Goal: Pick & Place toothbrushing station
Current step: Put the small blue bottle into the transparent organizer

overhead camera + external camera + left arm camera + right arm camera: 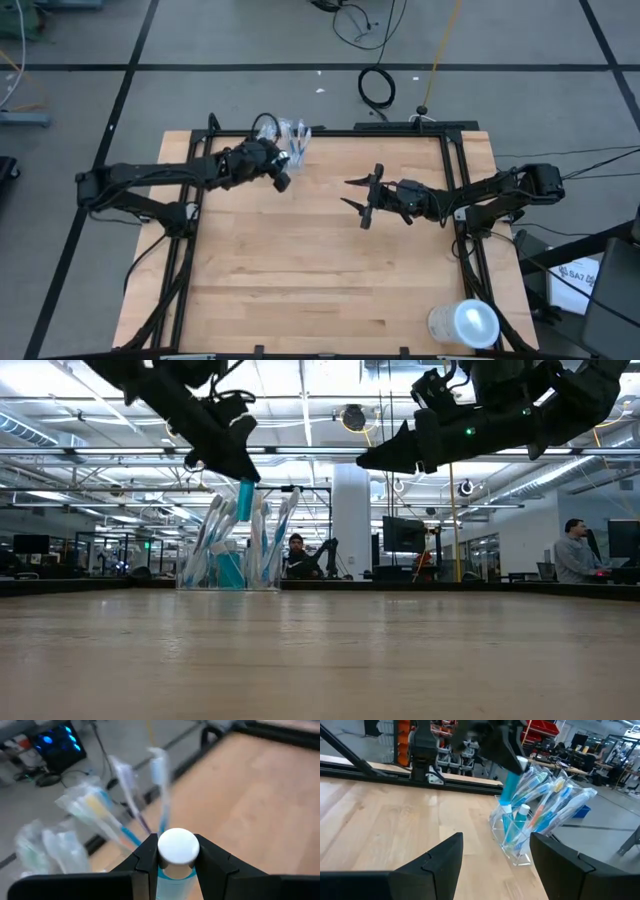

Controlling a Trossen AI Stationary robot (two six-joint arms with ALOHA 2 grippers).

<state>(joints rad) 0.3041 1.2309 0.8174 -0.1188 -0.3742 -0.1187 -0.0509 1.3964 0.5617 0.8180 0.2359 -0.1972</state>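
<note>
Wooden tabletop is running wide beneath us. We are holding a small teal bottle in the left gripper point(175, 865), its fingers clamped just under the white cap, above the clear cup point(512, 845) of toothbrushes point(555, 805) at the far edge. We are judging the bottle light, firm and slippery, best gripped near its stiff cap. Our right gripper point(362, 197) is hovering mid-table with fingers spread, carrying nothing.

Two matte-black jointed arms with black cables, wedge-shaped tapering jaws, a small green light on one wrist
</note>
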